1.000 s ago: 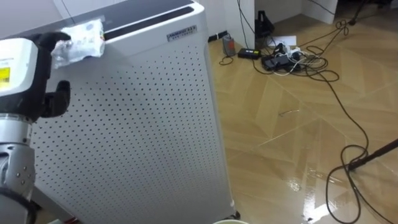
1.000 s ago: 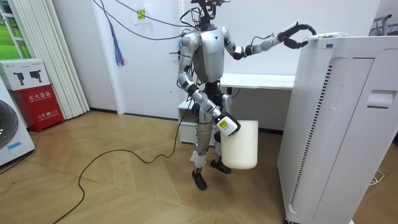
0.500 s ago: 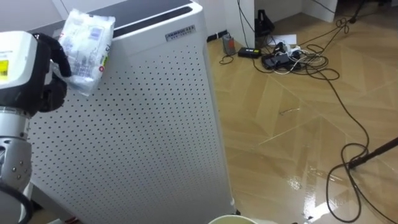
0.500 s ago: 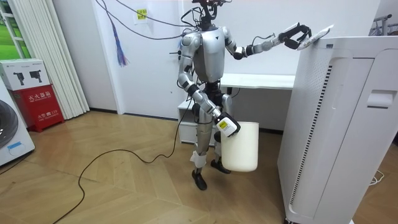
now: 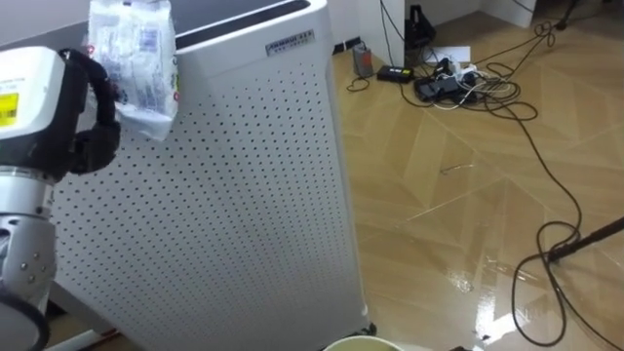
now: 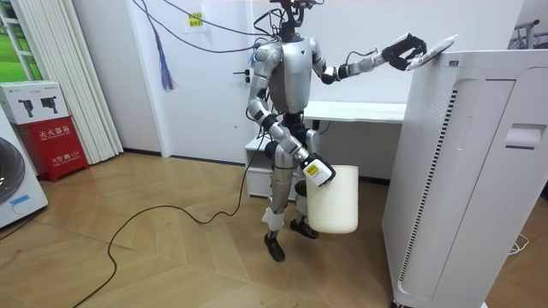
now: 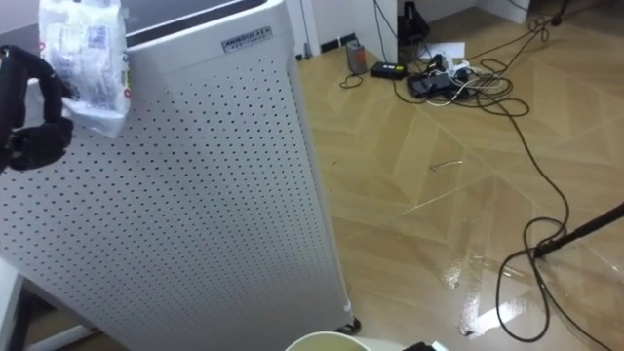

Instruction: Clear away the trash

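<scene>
Left hand [image 5: 90,146], at the upper left of the frame, pinches a crinkled garbage packet [image 5: 136,63], held upright at the top edge of the white perforated appliance [image 5: 244,195]. Right hand [image 6: 317,172] hangs low at a white bin [image 6: 336,204], gripping it.

the room was bright and evenly lit, with a pale curtain hanging on the room view's left. the white wall [image 6: 205,111] and the white perforated cabinet [image 5: 244,195] looked pale and flat, and the shadows on them were soft and faint. in the eye views the glossy wooden floor [image 5: 429,195] threw back streaks of white glare toward the lower right, and the crinkled packet [image 5: 136,58] clasped in the dark left hand [image 5: 96,146] caught small highlights along its folds.
</scene>
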`<state>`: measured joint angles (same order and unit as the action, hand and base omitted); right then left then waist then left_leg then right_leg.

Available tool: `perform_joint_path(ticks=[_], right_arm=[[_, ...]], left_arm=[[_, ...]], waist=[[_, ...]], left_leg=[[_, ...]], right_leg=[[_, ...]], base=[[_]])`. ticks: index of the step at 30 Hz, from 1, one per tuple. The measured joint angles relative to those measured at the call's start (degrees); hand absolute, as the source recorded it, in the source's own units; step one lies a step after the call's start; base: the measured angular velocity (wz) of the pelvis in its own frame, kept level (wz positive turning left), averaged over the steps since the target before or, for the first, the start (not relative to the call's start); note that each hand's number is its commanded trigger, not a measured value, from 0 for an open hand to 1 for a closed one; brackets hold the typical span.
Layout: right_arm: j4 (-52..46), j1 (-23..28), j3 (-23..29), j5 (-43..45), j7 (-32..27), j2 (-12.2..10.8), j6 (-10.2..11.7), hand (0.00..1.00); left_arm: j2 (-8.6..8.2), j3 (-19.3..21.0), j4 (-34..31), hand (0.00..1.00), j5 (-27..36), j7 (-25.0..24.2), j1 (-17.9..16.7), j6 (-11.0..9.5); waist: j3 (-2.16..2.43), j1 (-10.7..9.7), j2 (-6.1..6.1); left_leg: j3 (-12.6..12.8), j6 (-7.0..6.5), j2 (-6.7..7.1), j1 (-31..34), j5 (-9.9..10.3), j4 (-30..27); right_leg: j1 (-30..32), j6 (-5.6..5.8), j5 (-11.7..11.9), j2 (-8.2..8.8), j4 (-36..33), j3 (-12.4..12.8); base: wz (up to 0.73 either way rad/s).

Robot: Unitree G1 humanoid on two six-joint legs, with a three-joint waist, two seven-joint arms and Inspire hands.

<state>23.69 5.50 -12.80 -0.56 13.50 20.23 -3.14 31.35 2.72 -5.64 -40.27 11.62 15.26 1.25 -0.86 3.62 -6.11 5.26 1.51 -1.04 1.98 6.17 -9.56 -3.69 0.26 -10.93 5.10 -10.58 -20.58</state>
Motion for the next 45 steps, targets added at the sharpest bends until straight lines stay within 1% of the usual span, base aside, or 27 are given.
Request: perform_joint_path(ticks=[1,2,3,4,5,6,7,8,9,11,12,13,15,17,22,25,27,30,32,34,35,36,37,39,40,42,45], right_arm=[[-0.47,-0.38,-0.01,-0.36,0.13,-0.07,0.00,1.00],[-0.47,-0.75,-0.02,-0.91,0.29,-0.11,0.00,1.00],[-0.53,-1.63,-0.18,-1.98,0.41,-0.29,0.02,1.00],[-0.66,-2.78,-0.85,-2.17,0.40,-0.46,0.02,1.00],[-0.70,-3.36,-1.42,-2.18,0.42,-0.46,0.02,1.00],[-0.73,-4.31,-1.87,-2.18,0.63,-0.53,0.02,1.00],[-0.73,-4.89,-1.95,-2.18,0.93,-0.56,0.02,1.00],[-0.73,-6.27,-2.34,-2.17,1.45,-0.59,0.02,1.00],[-0.74,-7.35,-2.69,-2.17,1.71,-0.62,0.02,1.00],[-0.74,-8.47,-2.97,-2.18,1.82,-0.74,0.02,1.00],[-0.73,-8.99,-3.24,-2.18,1.95,-0.75,0.03,1.00],[-0.73,-9.13,-3.51,-2.19,1.93,-0.74,0.04,1.00],[-0.68,-9.35,-3.54,-2.23,2.01,-0.75,0.04,1.00],[-0.51,-9.70,-3.59,-2.24,1.79,-0.85,0.04,1.00],[0.54,-12.45,-3.95,-3.82,0.90,-0.91,0.04,1.00],[1.66,-13.57,-4.03,-4.54,0.46,-2.67,0.04,1.00],[2.60,-14.18,-4.03,-5.66,0.27,-3.14,0.04,1.00],[4.92,-15.30,-4.37,-7.77,0.23,-3.13,0.05,1.00],[6.44,-16.33,-5.10,-8.16,-0.01,-3.21,0.05,1.00],[7.95,-17.96,-6.76,-8.11,-0.31,-3.26,0.05,1.00],[8.06,-18.14,-6.91,-8.05,-0.27,-3.28,0.05,1.00],[9.01,-18.76,-7.15,-8.00,-0.13,-3.50,0.05,1.00],[10.05,-19.12,-7.20,-8.01,-0.10,-3.94,0.05,1.00],[10.72,-19.31,-7.22,-8.06,-0.08,-4.47,0.05,1.00],[11.20,-19.28,-7.34,-7.98,0.06,-4.72,0.04,1.00],[11.31,-19.19,-7.34,-7.96,0.24,-4.78,0.04,1.00],[11.61,-19.52,-7.33,-7.98,0.23,-4.71,0.04,1.00]], left_arm=[[-1.07,-0.73,-1.91,1.00,1.04,-0.89,-0.14,-0.15],[-1.76,-1.00,-2.89,1.00,1.76,-1.47,-0.16,-0.31],[-3.02,-1.22,-5.51,1.00,4.09,-2.70,-0.55,-0.52],[-4.22,-1.25,-8.12,1.00,6.92,-3.46,-1.51,-1.24],[-4.78,-1.51,-9.21,1.00,8.85,-3.79,-2.10,-1.70],[-6.03,-2.51,-10.88,1.00,12.17,-4.77,-3.24,-2.28],[-6.41,-3.24,-11.45,1.00,13.55,-5.15,-3.80,-2.65],[-6.67,-4.76,-12.25,1.00,15.78,-6.56,-4.95,-3.69],[-6.69,-6.18,-12.54,1.00,17.66,-8.32,-5.78,-4.34],[-6.68,-7.52,-12.51,1.00,20.30,-10.63,-6.45,-4.60],[-6.67,-7.92,-12.50,1.00,21.68,-12.02,-6.94,-4.62],[-6.67,-8.27,-12.50,1.00,22.90,-13.26,-7.45,-4.67],[-6.67,-8.54,-12.36,1.00,24.84,-15.21,-8.37,-5.02],[-6.68,-8.63,-11.93,1.00,25.07,-17.39,-9.06,-5.34],[-6.71,-9.77,-10.88,1.00,25.07,-22.01,-9.18,-5.38],[-6.72,-10.80,-8.46,1.00,25.07,-24.73,-9.21,-5.42],[-6.72,-10.86,-7.92,1.00,25.06,-26.10,-9.26,-5.41],[-6.71,-10.91,-7.81,1.00,25.05,-27.51,-10.42,-5.41],[-6.81,-10.96,-6.97,1.00,25.06,-28.28,-10.56,-5.41],[-8.02,-11.07,-4.80,1.00,25.08,-28.74,-10.54,-5.38],[-8.52,-11.13,-4.28,1.00,25.08,-28.84,-10.54,-5.36],[-9.58,-11.18,-3.20,1.00,25.08,-29.30,-10.54,-5.33],[-10.64,-11.37,-2.03,1.00,25.08,-29.87,-10.54,-5.30],[-11.32,-11.93,0.03,1.00,25.08,-30.25,-10.51,-5.32],[-11.96,-12.07,1.86,1.00,24.93,-30.70,-10.55,-5.31],[-12.67,-12.12,3.99,1.00,24.88,-30.84,-10.71,-5.30],[-12.99,-12.46,5.42,1.00,24.88,-30.88,-10.82,-5.30]], waist=[[0.09,0.09,0.23],[0.10,0.14,0.37],[0.14,0.16,0.68],[0.17,0.39,0.96],[0.16,0.40,1.08],[0.25,0.30,1.29],[0.24,0.32,1.35],[0.16,0.31,1.48],[0.22,0.28,1.80],[0.11,0.30,2.45],[0.12,0.30,2.80],[0.24,0.41,3.12],[0.17,0.91,3.37],[0.08,1.43,3.53],[0.10,1.72,3.61],[0.07,1.65,3.65],[0.05,1.55,3.67],[0.01,1.83,3.68],[-0.12,1.88,3.72],[-0.41,1.73,3.70],[-0.44,1.72,3.74],[-0.67,1.72,3.89],[-0.74,1.74,4.00],[-0.80,1.91,4.07],[-0.85,1.86,4.14],[-0.98,1.86,4.34],[-1.06,1.72,4.57]], left_leg=[[-0.01,0.00,0.00,-0.04,0.00,-0.01],[-0.01,0.00,0.00,-0.01,0.00,-0.03],[-0.02,0.00,-0.05,0.29,0.00,-0.08],[0.07,0.00,-0.21,0.59,0.00,-0.06],[0.11,0.00,-0.23,0.58,0.00,-0.06],[0.10,0.00,-0.22,0.53,0.00,-0.06],[0.09,0.00,-0.22,0.48,0.00,-0.04],[0.06,0.00,-0.25,0.41,0.00,-0.04],[-0.02,-0.01,-0.28,0.40,-0.01,-0.06],[-0.13,-0.07,-0.34,0.49,-0.04,-0.08],[-0.33,-0.15,-0.30,0.64,-0.10,-0.10],[-0.61,-0.24,-0.21,0.82,-0.15,-0.18],[-0.64,-0.37,-0.10,0.84,-0.23,-0.15],[-0.65,-0.51,-0.04,0.89,-0.33,-0.19],[-1.54,-0.91,0.03,3.94,-0.62,-1.51],[-1.64,-1.09,0.48,4.59,-0.74,-1.75],[-2.19,-1.20,0.64,5.53,-0.80,-2.08],[-2.45,-1.36,0.79,6.87,-0.90,-2.31],[-2.72,-1.42,0.79,7.69,-0.94,-2.57],[-2.83,-1.42,0.82,8.88,-0.94,-2.98],[-2.85,-1.42,0.83,9.34,-0.94,-3.16],[-2.91,-1.45,0.82,9.71,-0.96,-3.22],[-2.95,-1.45,0.83,9.96,-0.96,-3.26],[-2.94,-1.45,0.82,10.44,-0.96,-3.28],[-2.92,-1.45,0.83,10.48,-0.96,-3.23],[-2.91,-1.45,0.83,10.57,-0.96,-3.19],[-2.92,-1.45,0.85,11.37,-0.96,-3.24]], right_leg=[[-0.06,0.00,0.00,0.01,-0.02,0.01],[-0.06,0.00,0.00,0.01,-0.05,0.01],[0.22,0.00,0.00,0.06,-0.08,0.03],[0.83,-0.01,0.00,0.02,-0.35,0.20],[0.85,-0.01,0.01,0.01,-0.34,0.25],[0.78,-0.01,0.01,0.05,-0.46,0.16],[0.78,0.00,0.01,0.07,-0.63,0.10],[0.80,0.00,0.00,0.07,-0.96,0.04],[0.79,0.00,0.00,0.04,-1.07,0.01],[0.80,0.00,0.00,-0.03,-1.08,-0.03],[0.80,0.00,0.00,-0.01,-1.07,-0.12],[0.80,0.00,0.00,0.02,-1.08,-0.17],[0.83,0.00,0.00,0.12,-1.09,-0.12],[0.88,0.00,0.00,0.23,-1.10,-0.14],[3.40,-0.03,0.02,0.58,-2.10,-0.66],[3.85,-0.02,0.02,0.85,-2.24,-0.97],[4.36,0.06,0.07,0.89,-2.26,-1.53],[5.53,0.12,0.11,0.93,-2.51,-1.76],[6.24,0.12,0.10,0.97,-2.78,-1.77],[7.30,0.12,0.10,0.96,-3.05,-1.77],[7.71,0.12,0.10,0.95,-3.17,-1.76],[8.05,0.12,0.10,0.94,-3.25,-1.77],[8.25,0.12,0.10,0.93,-3.26,-1.78],[8.84,0.12,0.10,0.94,-3.31,-1.75],[8.90,0.12,0.10,0.95,-3.30,-1.73],[8.99,0.12,0.10,0.94,-3.29,-1.73],[9.69,0.12,0.10,0.89,-3.30,-1.70]], base=[[0.03],[0.00],[-0.04],[-0.08],[-0.07],[0.00],[0.04],[0.06],[0.07],[0.06],[0.10],[0.11],[0.03],[0.02],[0.09],[0.04],[0.13],[0.10],[0.04],[0.02],[0.04],[0.00],[0.00],[0.00],[0.00],[0.00],[0.00]])
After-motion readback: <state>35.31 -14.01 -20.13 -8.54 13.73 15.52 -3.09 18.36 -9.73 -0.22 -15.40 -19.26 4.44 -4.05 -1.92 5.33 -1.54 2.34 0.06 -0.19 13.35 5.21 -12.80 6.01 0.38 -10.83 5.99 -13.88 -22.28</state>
